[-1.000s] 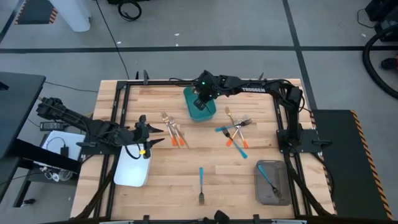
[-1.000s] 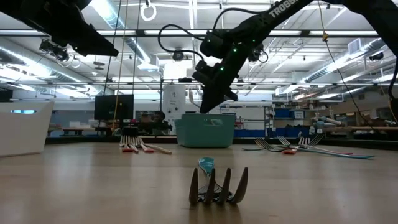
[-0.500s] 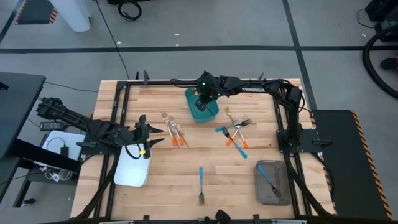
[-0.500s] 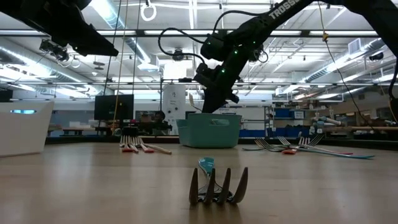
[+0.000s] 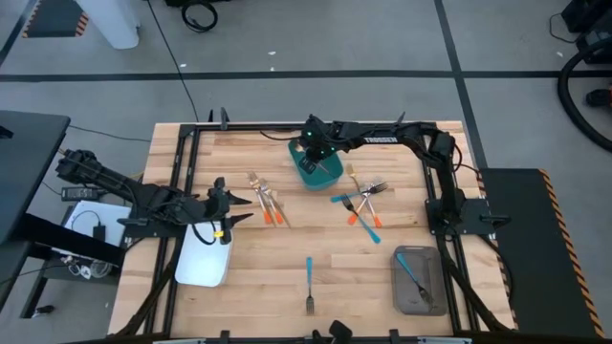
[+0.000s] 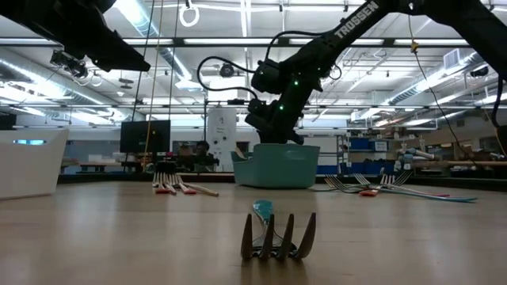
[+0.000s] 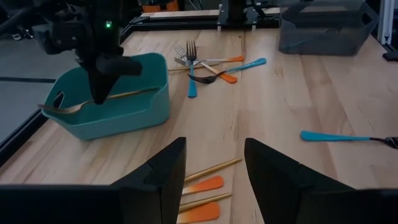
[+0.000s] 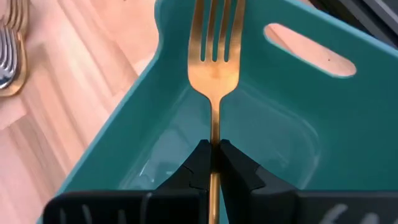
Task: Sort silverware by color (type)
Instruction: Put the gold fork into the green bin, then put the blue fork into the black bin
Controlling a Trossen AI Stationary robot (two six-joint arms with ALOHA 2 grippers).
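Overhead, table-level, two wrist views

A: Table (image 5: 287,268), centre of high view: pale wood planks, matt, grain seen. Teal bin (image 8: 292,118): smooth plastic w/ soft sheen, reflections noted on inner floor.

B: Gold fork (image 8: 214,62), upper centre of right wrist view: polished metal, glossy. Fork (image 6: 277,236) at lower centre of low view: shiny steel tines, blue plastic-looking handle.

A: Orange handles (image 7: 208,185) at bottom of left wrist view: smooth, semi-gloss. White tray (image 5: 203,260) lower left, grey tray (image 5: 418,283) lower right: matt plastic. Gripper fingers (image 7: 273,171): dark, matt.
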